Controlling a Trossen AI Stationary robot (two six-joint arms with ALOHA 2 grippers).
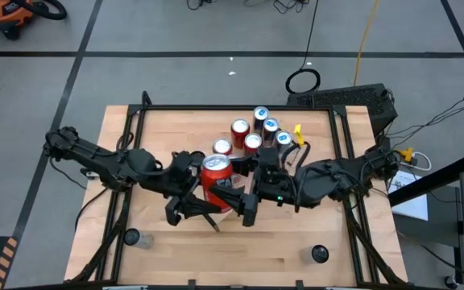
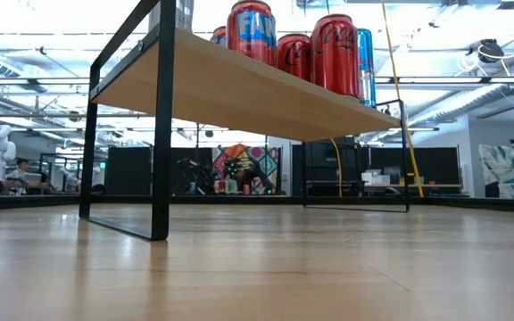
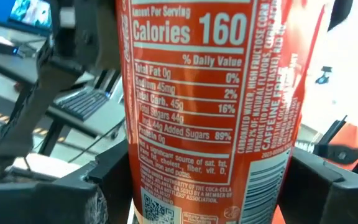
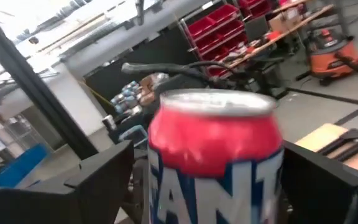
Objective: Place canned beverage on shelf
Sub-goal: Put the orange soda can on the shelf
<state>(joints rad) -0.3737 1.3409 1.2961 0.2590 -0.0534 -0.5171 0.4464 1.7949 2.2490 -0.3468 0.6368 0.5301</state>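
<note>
Left gripper [image 3: 210, 186] clamped on red can [image 1: 216, 167] by shelf [image 2: 239, 89] edge, right gripper [image 4: 207, 180] wide around it: may tip off if released overhanging or brushed on retreat.

Red can [image 3: 210, 112] nutrition panel: "Calories 160", "% Daily Value", "Total Sugars 44g", "Added Sugars 89%"

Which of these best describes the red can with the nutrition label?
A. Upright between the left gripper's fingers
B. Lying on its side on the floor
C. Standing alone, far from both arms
A: the red can stands upright between the left gripper fingers.
</note>
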